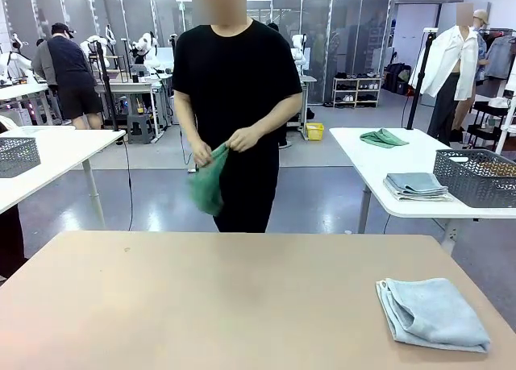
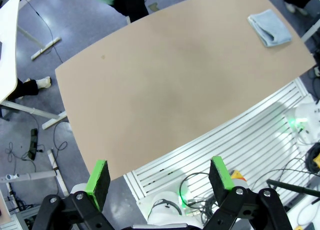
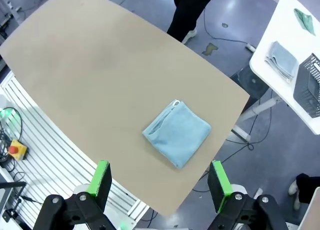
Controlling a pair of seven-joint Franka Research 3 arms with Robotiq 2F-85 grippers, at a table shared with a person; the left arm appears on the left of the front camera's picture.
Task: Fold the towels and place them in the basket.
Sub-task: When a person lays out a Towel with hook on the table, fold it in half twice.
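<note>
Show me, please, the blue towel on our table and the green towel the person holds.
blue towel [image 1: 431, 315], front view, middle of its top face.
green towel [image 1: 208, 185], front view, its hanging lower part.

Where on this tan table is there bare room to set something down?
Nearly all of the tan table is bare: its left side and middle, from the near edge to the far edge by the person. Only the near right corner is taken, by the folded blue towel.

We read no words, numbers, brands or signs in any view; the pale blue towel [image 1: 433, 313] and the tan table [image 1: 201, 297] carry no print we can make out.
</note>
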